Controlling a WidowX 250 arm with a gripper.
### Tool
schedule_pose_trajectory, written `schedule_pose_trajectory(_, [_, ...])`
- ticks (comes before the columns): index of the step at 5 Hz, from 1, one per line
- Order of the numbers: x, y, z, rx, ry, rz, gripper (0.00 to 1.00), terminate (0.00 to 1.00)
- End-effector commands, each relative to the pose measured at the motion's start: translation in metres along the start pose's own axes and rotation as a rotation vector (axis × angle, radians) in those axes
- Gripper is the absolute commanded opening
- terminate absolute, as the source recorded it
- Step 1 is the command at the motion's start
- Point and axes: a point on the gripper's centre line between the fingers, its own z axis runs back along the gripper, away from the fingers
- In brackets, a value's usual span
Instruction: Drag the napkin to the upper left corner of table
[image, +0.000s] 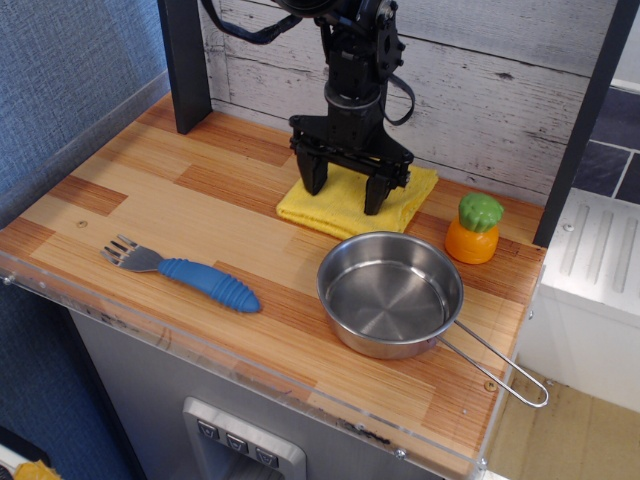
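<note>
The yellow napkin (346, 203) lies folded on the wood-grain table (150, 200), at the back middle near the plank wall. My black gripper (345, 198) stands upright over it with its two fingers spread. The left fingertip (315, 186) and the right fingertip (374, 208) both press down on the cloth's top. Nothing is held between the fingers. The back part of the napkin is hidden behind the gripper.
A steel pan (391, 295) with a wire handle sits just in front of the napkin. An orange and green toy carrot (475, 229) stands to its right. A blue-handled fork (190, 273) lies front left. A dark post (184, 65) stands at the back left corner.
</note>
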Motion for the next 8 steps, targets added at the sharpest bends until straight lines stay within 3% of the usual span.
schedule_pose_trajectory(1, [-0.001,0.033,0.01,0.021,-0.042,0.065,1.0,0.0])
schedule_pose_trajectory(3, [-0.009,0.074,-0.002,0.057,-0.022,0.141,1.0,0.0])
schedule_pose_trajectory(5, [0.001,0.11,-0.007,0.055,-0.03,0.183,1.0,0.0])
schedule_pose_trajectory(8, [-0.001,0.15,0.004,0.1,-0.035,0.241,1.0,0.0])
